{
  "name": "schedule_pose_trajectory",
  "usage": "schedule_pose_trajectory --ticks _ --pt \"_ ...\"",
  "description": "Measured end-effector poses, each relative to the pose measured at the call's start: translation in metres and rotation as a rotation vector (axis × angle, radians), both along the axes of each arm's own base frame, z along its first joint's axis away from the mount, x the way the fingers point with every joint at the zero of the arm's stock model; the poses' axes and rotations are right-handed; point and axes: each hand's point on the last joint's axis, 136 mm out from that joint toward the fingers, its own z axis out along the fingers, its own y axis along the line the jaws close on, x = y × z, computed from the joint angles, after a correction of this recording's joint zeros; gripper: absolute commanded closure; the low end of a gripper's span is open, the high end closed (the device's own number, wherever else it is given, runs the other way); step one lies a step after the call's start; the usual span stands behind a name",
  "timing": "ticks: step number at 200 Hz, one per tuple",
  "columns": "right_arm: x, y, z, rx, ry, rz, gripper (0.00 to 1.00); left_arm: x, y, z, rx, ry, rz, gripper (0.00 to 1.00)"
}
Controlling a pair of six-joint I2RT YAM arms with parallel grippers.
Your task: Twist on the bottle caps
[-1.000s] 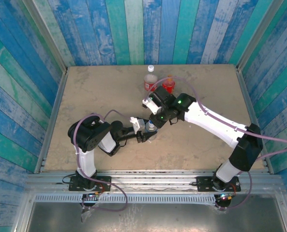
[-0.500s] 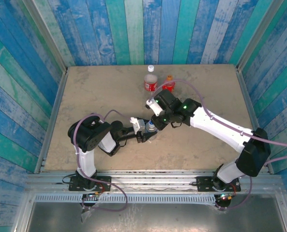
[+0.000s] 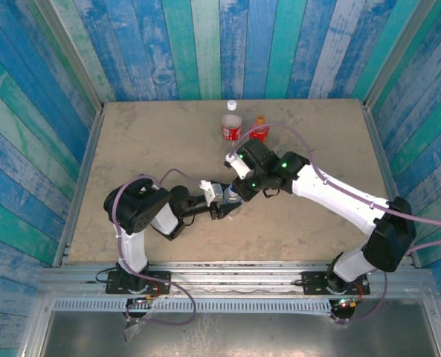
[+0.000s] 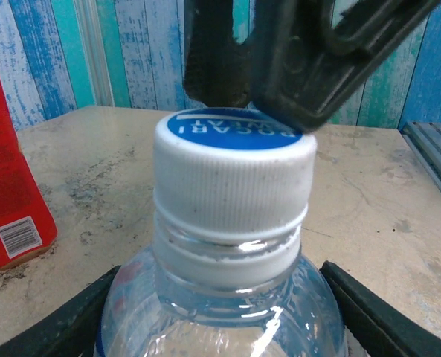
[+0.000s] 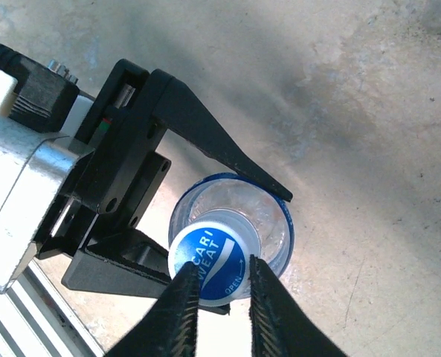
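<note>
Ribbed matt plastic cap [image 4: 233,186], glossy clear bottle [image 4: 227,316].

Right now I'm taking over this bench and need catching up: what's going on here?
The left gripper holds a small clear bottle upright by its body near the middle of the table. Its blue-topped cap sits on the neck, and the right gripper hangs right at it, fingers slightly apart. Two more bottles, a red-labelled one and a red one, stand capped at the back.
</note>
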Motion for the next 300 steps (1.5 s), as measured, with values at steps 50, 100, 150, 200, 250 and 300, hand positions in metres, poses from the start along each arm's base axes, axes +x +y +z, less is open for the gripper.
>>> schedule_pose_trajectory --ticks 50,100,150,200,250,300 --pt "0.002 0.000 -0.003 0.082 0.074 -0.023 0.74 0.000 0.000 0.000 0.000 0.010 0.001 0.35" --pt "0.000 0.000 -0.003 0.174 0.107 -0.031 0.76 0.001 0.000 0.000 -0.003 0.017 0.002 0.35" --pt "-0.031 -0.004 -0.011 0.232 0.178 0.020 0.76 0.002 -0.003 0.000 -0.003 0.027 -0.004 0.35" --pt "-0.029 -0.012 0.012 0.255 0.077 0.034 0.69 0.002 -0.003 0.000 -0.002 0.028 -0.006 0.35" --pt "0.004 -0.010 0.009 0.237 0.087 -0.015 0.71 0.002 -0.003 0.000 0.000 0.022 -0.010 0.35" --pt "0.012 0.002 -0.002 0.245 0.137 -0.008 0.78 0.001 -0.004 0.000 0.000 0.022 -0.014 0.35"
